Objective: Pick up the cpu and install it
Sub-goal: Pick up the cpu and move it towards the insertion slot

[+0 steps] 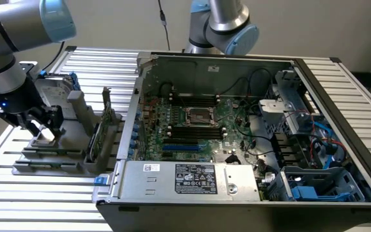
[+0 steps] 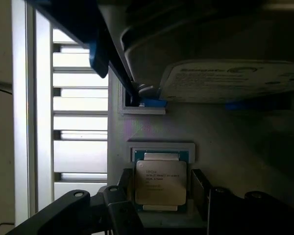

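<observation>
Pick-up step: the open black metal computer case (image 1: 205, 72) stands to the exterior view's right of the grey plastic parts holder (image 1: 50, 159). Over the holder, the black two-finger gripper (image 1: 42, 129) hangs spread wide and empty, straddling the small silver-grey square cpu (image 2: 160, 182) in the holder's recess. A clean grip likely needs square closure on opposite edges, and the recess rim leaves little room.

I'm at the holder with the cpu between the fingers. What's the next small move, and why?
Probably close the jaws on the cpu. The gripper is open, and in the wrist view its fingers flank the chip on two opposite sides, apart from its edges, while it lies flat in its recess in the grey holder. Nothing is gripped yet.
</observation>
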Tool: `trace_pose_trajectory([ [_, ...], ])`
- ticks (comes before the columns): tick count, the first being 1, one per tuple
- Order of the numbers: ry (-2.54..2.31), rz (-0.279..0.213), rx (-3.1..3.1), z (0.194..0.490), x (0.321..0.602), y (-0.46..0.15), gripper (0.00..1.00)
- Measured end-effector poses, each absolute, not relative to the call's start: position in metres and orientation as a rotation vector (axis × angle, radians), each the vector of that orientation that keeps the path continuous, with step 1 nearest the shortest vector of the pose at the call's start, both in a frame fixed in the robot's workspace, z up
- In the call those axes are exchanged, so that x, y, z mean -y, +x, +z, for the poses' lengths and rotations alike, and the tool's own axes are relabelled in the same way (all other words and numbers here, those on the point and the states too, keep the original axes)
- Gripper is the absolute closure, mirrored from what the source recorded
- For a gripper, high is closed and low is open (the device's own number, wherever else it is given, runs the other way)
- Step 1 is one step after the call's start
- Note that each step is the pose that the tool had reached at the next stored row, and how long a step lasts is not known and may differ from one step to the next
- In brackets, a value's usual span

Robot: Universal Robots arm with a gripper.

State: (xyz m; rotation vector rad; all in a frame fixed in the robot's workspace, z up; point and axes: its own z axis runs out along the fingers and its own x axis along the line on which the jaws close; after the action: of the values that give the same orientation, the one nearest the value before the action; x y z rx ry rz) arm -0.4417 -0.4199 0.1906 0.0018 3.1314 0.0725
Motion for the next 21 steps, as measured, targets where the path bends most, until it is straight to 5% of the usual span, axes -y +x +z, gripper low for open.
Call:
trace_pose_trajectory([
  [21, 0.015, 0.072, -3.131, 0.1869, 0.4204, -0.4418, 0.4],
])
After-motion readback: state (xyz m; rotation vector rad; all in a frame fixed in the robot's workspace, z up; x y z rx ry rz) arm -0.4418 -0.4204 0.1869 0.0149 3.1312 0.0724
